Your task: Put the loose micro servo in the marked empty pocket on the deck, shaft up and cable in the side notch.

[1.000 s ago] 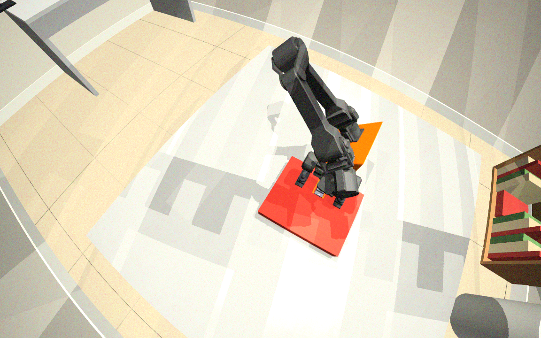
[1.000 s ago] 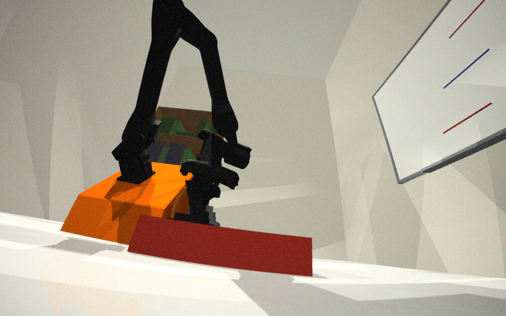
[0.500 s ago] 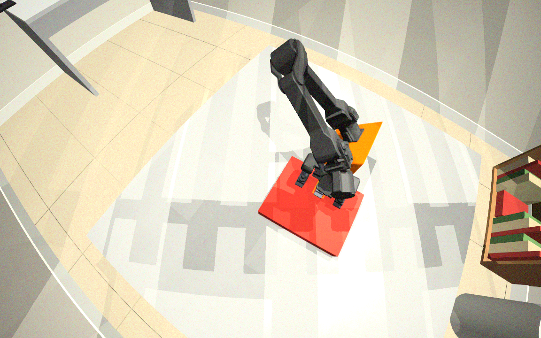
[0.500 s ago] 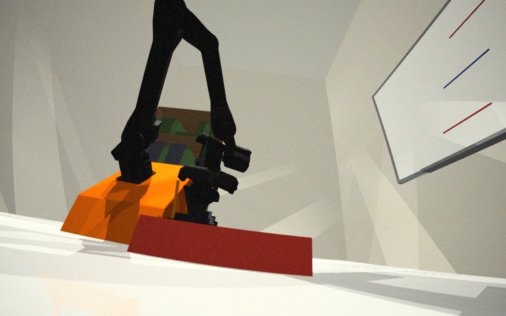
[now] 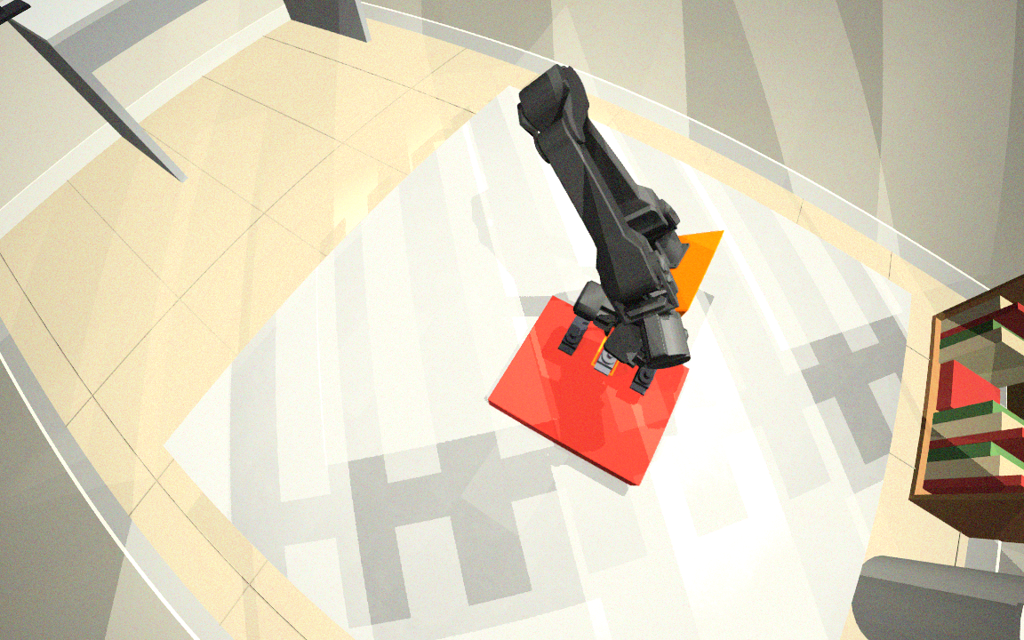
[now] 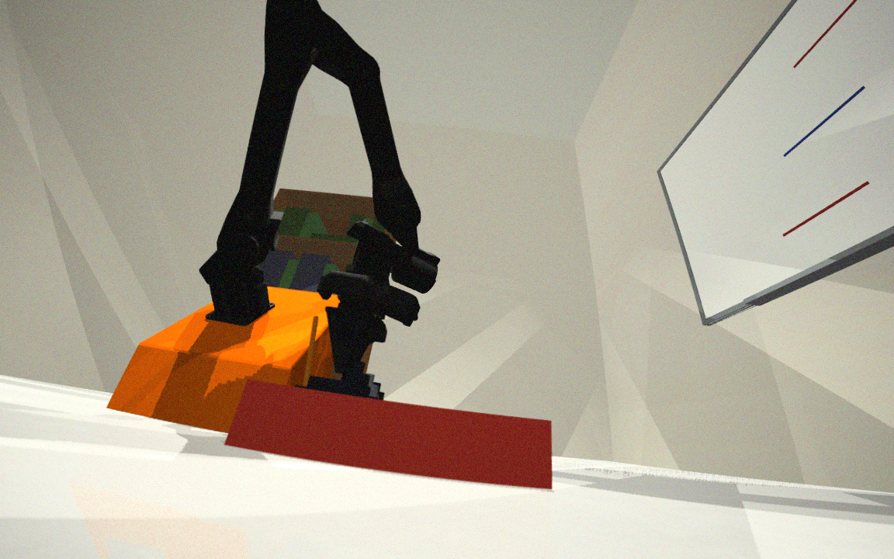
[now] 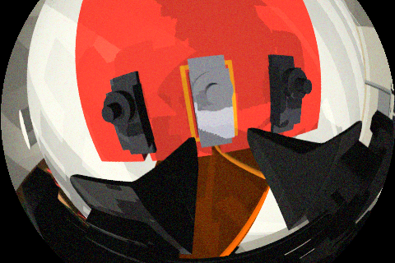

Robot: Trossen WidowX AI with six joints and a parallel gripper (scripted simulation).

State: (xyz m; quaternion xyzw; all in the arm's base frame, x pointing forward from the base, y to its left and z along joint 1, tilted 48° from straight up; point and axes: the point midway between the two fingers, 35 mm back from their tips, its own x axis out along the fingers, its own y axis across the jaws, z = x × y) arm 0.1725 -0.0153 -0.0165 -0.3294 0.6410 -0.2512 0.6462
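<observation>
The loose grey micro servo (image 5: 604,363) (image 7: 214,99) stands shaft up at the marked orange outline (image 7: 186,103) on the red deck (image 5: 564,429) (image 6: 401,434) (image 7: 230,16). Its body covers part of the outline's right line; I cannot tell whether both ears lie flat. Its orange cable (image 7: 240,164) runs from the near end towards the right finger, and in the exterior view a thin cable-like strip (image 6: 312,351) stands up. Whether it lies in the notch is unclear. My gripper (image 7: 221,139) (image 6: 354,379) is open, its fingertips low by the servo's near end with a gap wider than the servo.
Dark servos stand on either side, one on the left (image 5: 572,336) (image 7: 127,111) and one on the right (image 5: 642,380) (image 7: 285,94). An orange block (image 5: 699,270) (image 6: 276,326) lies behind the deck, under the arm's base. A bookshelf (image 5: 977,493) stands farther off.
</observation>
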